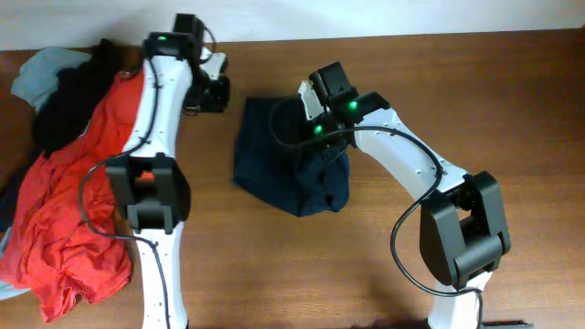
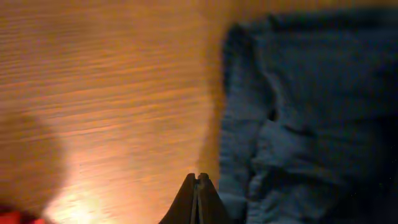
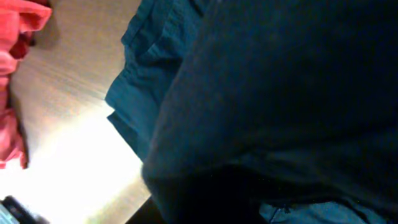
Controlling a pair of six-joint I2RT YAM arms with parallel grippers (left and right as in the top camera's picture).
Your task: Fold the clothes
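Lying crumpled on the surface [image 1: 512, 110], the navy garment [image 1: 270, 164] sits directly under the right tool [image 1: 311, 105], which comes down on the cloth's far edge. From the left tool [image 1: 216, 93] the same garment lies just off to the right, apart from it, with a strip of bare wood between. The bundle is close to square, so its long axis is weak: if anything it runs from the corner nearest the left tool diagonally toward the right arm's base. I cannot tell which end is collar or hem. In the left wrist view a seamed edge of the navy garment [image 2: 311, 112] runs roughly parallel to the left tool [image 2: 197, 198], alongside it rather than across its line. That tool is clenched on nothing, its fingers pressed together over wood. The right tool is clenched as well; its fingers are hidden, but the navy garment [image 3: 280, 93] hangs right across its camera, which I read as a fold pinched and lifted. The right arm is plainly the nearer one, so the coming fold likely turns on carrying that far edge across toward the near corner. Off to the left of the left tool, a red shirt [image 1: 73, 210] and a black garment [image 1: 73, 91] lie heaped, clear of all this
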